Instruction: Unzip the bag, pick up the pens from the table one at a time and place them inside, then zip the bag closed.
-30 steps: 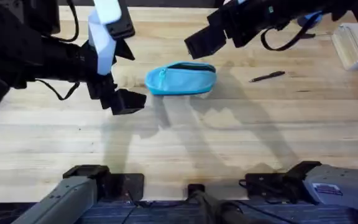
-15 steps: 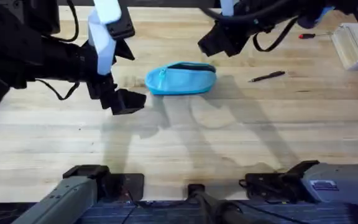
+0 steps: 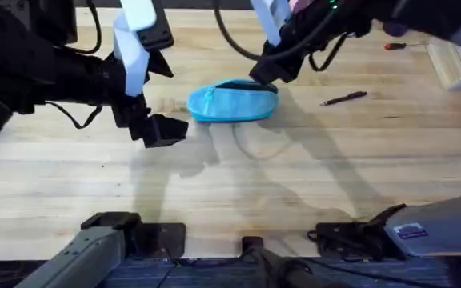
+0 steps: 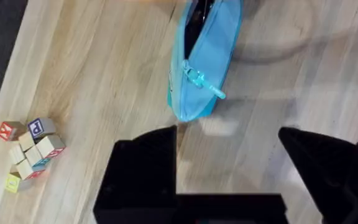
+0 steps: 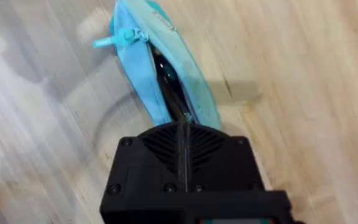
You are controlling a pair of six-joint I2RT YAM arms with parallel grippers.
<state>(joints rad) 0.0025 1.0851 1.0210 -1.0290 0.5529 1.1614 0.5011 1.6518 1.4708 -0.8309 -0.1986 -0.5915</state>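
Note:
The light-blue bag [image 3: 232, 104] lies on the table [image 3: 294, 184], its zip open along the top and the teal pull tab [image 4: 205, 85] at its left end. Hovering over the bag's right end [image 5: 197, 93] is my right gripper [image 3: 264, 74], shut [image 5: 182, 124]. A slim dark thing [image 5: 166, 81] lies in the open slit and reaches the fingertips; whether it is held cannot be told. One black pen [image 3: 344, 98] rests on the table right of the bag. Left of the bag, my left gripper [image 3: 162, 128] stands open [image 4: 229, 140] with nothing between its fingers.
A red-handled screwdriver [image 3: 397, 46] lies at the back right, beside a pale box [image 3: 454, 60] at the table's right edge. Several small lettered blocks [image 4: 30, 146] sit on the table near the left gripper.
My right gripper has come down and slightly left, from above the back of the table to above the bag's right end. The left arm, the bag and the loose pen have not moved.

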